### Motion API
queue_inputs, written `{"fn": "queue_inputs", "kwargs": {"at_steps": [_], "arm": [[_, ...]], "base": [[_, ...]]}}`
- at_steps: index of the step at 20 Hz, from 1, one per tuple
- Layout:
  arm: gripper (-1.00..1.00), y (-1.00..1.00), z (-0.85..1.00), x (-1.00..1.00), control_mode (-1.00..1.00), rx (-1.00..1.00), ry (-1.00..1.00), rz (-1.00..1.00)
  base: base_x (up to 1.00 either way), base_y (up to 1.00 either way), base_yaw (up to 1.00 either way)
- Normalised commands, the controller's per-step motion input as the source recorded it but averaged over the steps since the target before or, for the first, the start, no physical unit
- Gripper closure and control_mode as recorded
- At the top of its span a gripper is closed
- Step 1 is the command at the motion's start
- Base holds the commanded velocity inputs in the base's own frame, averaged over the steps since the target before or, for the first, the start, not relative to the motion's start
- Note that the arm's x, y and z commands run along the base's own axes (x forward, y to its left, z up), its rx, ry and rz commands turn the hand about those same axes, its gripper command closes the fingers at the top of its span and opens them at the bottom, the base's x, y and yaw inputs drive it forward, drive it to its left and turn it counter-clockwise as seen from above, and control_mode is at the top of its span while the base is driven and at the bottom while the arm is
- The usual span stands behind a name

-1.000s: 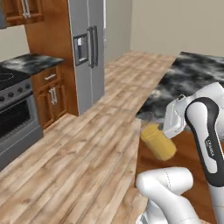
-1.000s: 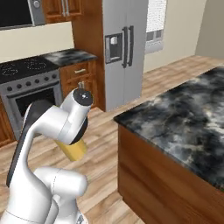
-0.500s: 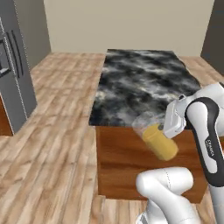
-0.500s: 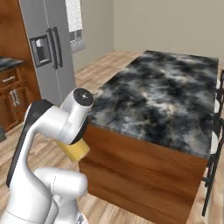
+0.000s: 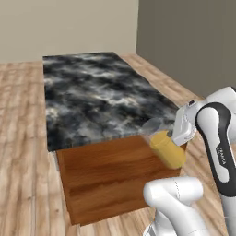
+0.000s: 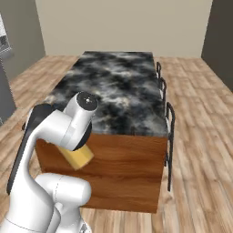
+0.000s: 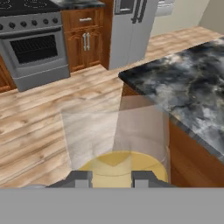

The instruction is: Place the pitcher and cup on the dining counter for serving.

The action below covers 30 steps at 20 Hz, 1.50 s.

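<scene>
Hand view has our claw (image 7: 111, 178) clamped on the pitcher (image 7: 120, 144), so we should lift it clear of the dining counter (image 7: 192, 87) edge at two o'clock.

One pitcher (image 5: 167, 148) is showing at the lower right of the left base view, its clear rim filling the lower centre of the hand view. One dining counter (image 6: 119, 85) is sitting mid-frame. Three stools (image 6: 169, 136) are lining its right edge in the right base view. One oven (image 7: 35, 50) and one refrigerator (image 7: 131, 27) are standing along the hand view's top.
</scene>
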Motion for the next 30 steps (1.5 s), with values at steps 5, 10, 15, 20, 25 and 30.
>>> {"fn": "queue_inputs", "kwargs": {"at_steps": [5,10,15,20,25,30], "arm": [[1.0,0.0,0.0,0.0,1.0,0.0,0.0,0.0],[1.0,0.0,0.0,0.0,1.0,0.0,0.0,0.0],[1.0,0.0,0.0,0.0,1.0,0.0,0.0,0.0],[1.0,0.0,0.0,0.0,1.0,0.0,0.0,0.0],[1.0,0.0,0.0,0.0,1.0,0.0,0.0,0.0],[1.0,0.0,0.0,0.0,1.0,0.0,0.0,0.0]], "base": [[0.0,-0.15,-0.5],[0.02,-0.49,-0.35],[0.23,-0.59,-0.18],[0.4,-0.75,-0.08],[0.66,-0.64,0.02],[0.92,-0.4,0.26]]}}
